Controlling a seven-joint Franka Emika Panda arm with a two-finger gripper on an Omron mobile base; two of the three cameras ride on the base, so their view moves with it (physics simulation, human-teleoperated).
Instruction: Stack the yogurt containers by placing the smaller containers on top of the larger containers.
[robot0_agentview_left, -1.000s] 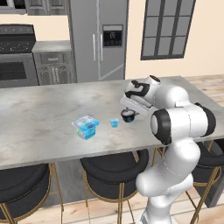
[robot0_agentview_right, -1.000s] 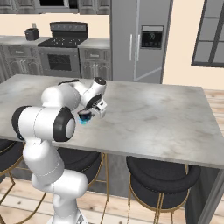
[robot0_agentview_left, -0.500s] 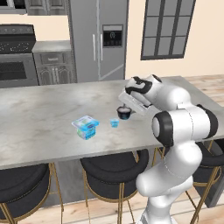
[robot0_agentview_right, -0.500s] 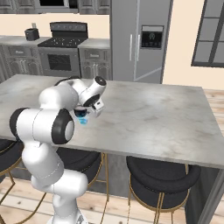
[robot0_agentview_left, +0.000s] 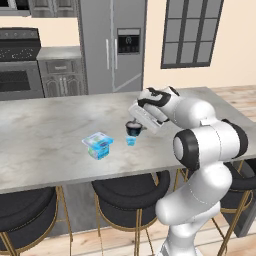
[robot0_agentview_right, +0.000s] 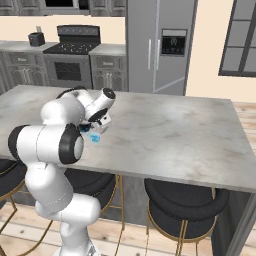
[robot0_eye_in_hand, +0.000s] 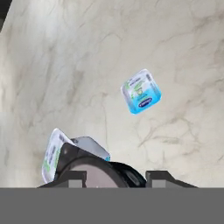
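My gripper (robot0_agentview_left: 134, 128) is shut on the small black round cup (robot0_agentview_left: 132, 129) and holds it a little above the counter. Directly under it stands the tiny light-blue cup (robot0_agentview_left: 131, 142). Left of both, the big blue boxy pack (robot0_agentview_left: 98, 145) with a whitish top rests on the counter. In the hand view the black cup (robot0_eye_in_hand: 94, 168) sits between my fingertips (robot0_eye_in_hand: 70, 177). The tiny cup (robot0_eye_in_hand: 52, 153) peeks out behind it on the left, and the pack (robot0_eye_in_hand: 141, 92) lies further off near the middle. In the right base view my arm hides part of the black cup.
The grey marble island counter (robot0_agentview_left: 45, 117) stretches wide to the left and behind the containers. Black stools (robot0_agentview_left: 125, 192) stand along its near edge. A fridge (robot0_agentview_left: 112, 45) and stove (robot0_agentview_left: 20, 65) line the back wall.
My gripper has carried the black cup leftward, off the counter, to a spot over the tiny light-blue cup. The pack and the tiny cup have stayed put.
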